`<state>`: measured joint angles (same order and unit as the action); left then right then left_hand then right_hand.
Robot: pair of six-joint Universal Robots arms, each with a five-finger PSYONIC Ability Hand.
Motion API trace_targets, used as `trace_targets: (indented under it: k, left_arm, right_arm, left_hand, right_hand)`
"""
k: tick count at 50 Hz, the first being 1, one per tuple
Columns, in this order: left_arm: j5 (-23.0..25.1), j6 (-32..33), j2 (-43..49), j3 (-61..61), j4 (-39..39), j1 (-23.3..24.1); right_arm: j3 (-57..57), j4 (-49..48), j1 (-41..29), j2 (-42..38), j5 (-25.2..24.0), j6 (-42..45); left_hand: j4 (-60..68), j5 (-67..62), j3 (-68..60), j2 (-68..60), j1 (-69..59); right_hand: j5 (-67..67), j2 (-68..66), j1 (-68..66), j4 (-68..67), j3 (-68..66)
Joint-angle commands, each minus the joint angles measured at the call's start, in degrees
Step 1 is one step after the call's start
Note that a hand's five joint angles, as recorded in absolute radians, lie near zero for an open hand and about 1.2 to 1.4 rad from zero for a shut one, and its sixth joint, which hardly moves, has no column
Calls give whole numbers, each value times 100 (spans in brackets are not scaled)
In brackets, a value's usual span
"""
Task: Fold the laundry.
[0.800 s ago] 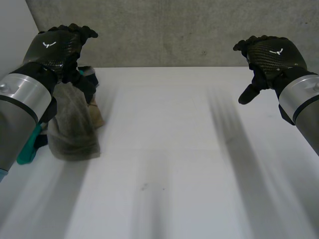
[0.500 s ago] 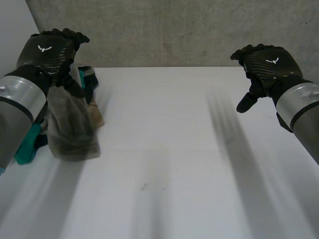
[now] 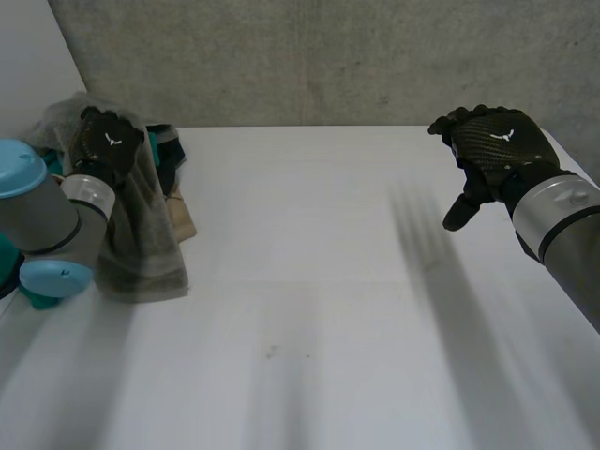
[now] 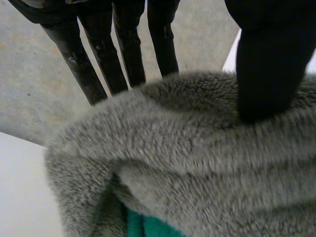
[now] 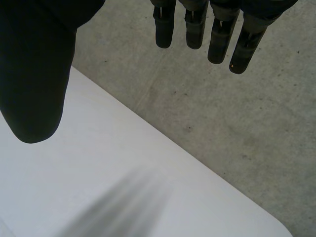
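Observation:
A grey fluffy towel hangs over a laundry pile at the table's far left corner. My left hand is at the towel's upper edge. In the left wrist view the thumb presses on the near side of a towel fold, and the fingers reach down behind it, so the fold is pinched. Teal cloth shows under the fold. My right hand hovers over the table's far right, open, with its fingers and thumb apart and nothing between them.
The pile also holds teal cloth and a beige piece beside the towel. The white table stretches bare from the pile to the right hand. A grey concrete floor lies beyond the far edge.
My left arm has swung out to the left and the hand has dropped back onto the pile, drawing the towel's top up over it. The right hand has drifted slightly left.

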<state>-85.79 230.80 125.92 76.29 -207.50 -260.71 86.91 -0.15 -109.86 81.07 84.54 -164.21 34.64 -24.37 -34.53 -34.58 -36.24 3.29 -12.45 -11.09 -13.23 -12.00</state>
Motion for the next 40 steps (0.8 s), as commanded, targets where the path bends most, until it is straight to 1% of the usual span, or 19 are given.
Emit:
trace_targets:
  k: [1, 2, 7, 12, 13, 16, 18, 20, 21, 23, 24, 27, 29, 30, 31, 33, 34, 37, 40]
  left_arm:
    - [-26, 35, 301, -282, 35, -15]
    - [-26, 44, 302, -299, 35, -15]
    - [-52, -9, 179, -291, -9, 117]
    - [-333, -307, -813, -212, -141, 626]
    - [-412, -508, -1093, -194, -167, 879]
    - [-518, -956, -1437, -185, -133, 1293]
    - [-632, -1387, -1692, -141, -28, 1671]
    - [-737, -1704, -1886, -19, 113, 1979]
    - [-816, -2036, -2052, 130, 296, 2285]
    - [-852, -2363, -2124, 263, 482, 2603]
    - [-887, -2652, -2107, 376, 605, 2892]
    - [-948, -3023, -1844, 491, 685, 3271]
    - [-1054, -3269, -1317, 492, 729, 3579]
    - [-1098, -3331, -1141, 474, 746, 3658]
    - [-1194, -3418, -818, 439, 773, 3807]
    - [-1291, -3472, -561, 386, 816, 3957]
    - [-1335, -3498, -473, 378, 834, 4019]
    - [-1388, -3568, -366, 395, 896, 4090]
    - [-1406, -3630, -506, 448, 922, 4055]
  right_arm:
    - [27, -3, 9, -4, -8, 3]
    - [27, -3, 9, -4, -8, 3]
    - [19, -12, 35, -4, -8, 3]
    - [-8, -20, 61, 5, -8, 3]
    - [-17, -20, 61, 5, -8, 3]
    - [-34, -12, 70, 14, -8, 3]
    - [-43, -12, 70, 22, -8, 3]
    - [-52, -12, 88, 49, -8, 3]
    - [-52, -12, 88, 58, -8, 3]
    - [-60, -12, 97, 66, -8, 3]
    - [-61, -12, 97, 66, -8, 3]
    - [-61, -12, 97, 66, -8, 3]
    - [-61, -12, 97, 66, -8, -6]
    - [-61, -12, 97, 66, -8, -6]
    - [-61, -12, 97, 66, -8, -6]
    - [-61, -3, 97, 66, -8, -6]
    - [-52, 6, 97, 66, -8, 3]
    - [-52, -3, 97, 66, -8, -6]
    - [-52, -20, 105, 58, -17, -6]
  left_hand:
    - [3370, -3397, -3381, -3376, -3210]
    - [4524, -4552, -4535, -4530, -4364]
    - [4536, -4563, -4547, -4542, -4376]
    - [4536, -4563, -4547, -4542, -4376]
    - [4536, -4563, -4547, -4542, -4376]
    - [4536, -4563, -4547, -4542, -4376]
    - [4536, -4563, -4547, -4542, -4376]
    - [4536, -4563, -4547, -4542, -4376]
    - [4536, -4563, -4547, -4542, -4376]
    - [4536, -4563, -4547, -4542, -4376]
    - [4536, -4563, -4547, -4542, -4376]
    - [4536, -4563, -4547, -4542, -4376]
    - [4536, -4563, -4547, -4542, -4376]
    - [3638, -3666, -3650, -3645, -3479]
    - [865, -893, -877, -872, -705]
    - [-1926, 1898, 1914, 1919, 2086]
    - [-2464, 2437, 2453, 2458, 2624]
    - [-2443, 2415, 2431, 2436, 2602]
    - [-2443, 2415, 2432, 2437, 2603]
  right_hand:
    - [-329, 245, 109, 323, 200]
    - [-329, 245, 109, 323, 200]
    - [-329, 245, 109, 323, 200]
    - [-329, 245, 109, 323, 200]
    - [-329, 245, 109, 323, 200]
    - [-329, 245, 109, 323, 200]
    - [-329, 245, 109, 323, 200]
    - [-329, 245, 109, 323, 200]
    - [-329, 245, 109, 323, 200]
    - [-329, 245, 109, 323, 200]
    - [-329, 245, 109, 323, 200]
    - [-329, 245, 109, 323, 200]
    - [-329, 245, 109, 323, 200]
    - [-329, 245, 109, 323, 200]
    - [-329, 245, 109, 323, 200]
    - [-329, 245, 109, 323, 200]
    - [-329, 245, 109, 323, 200]
    - [-329, 245, 109, 323, 200]
    - [-329, 245, 109, 323, 200]
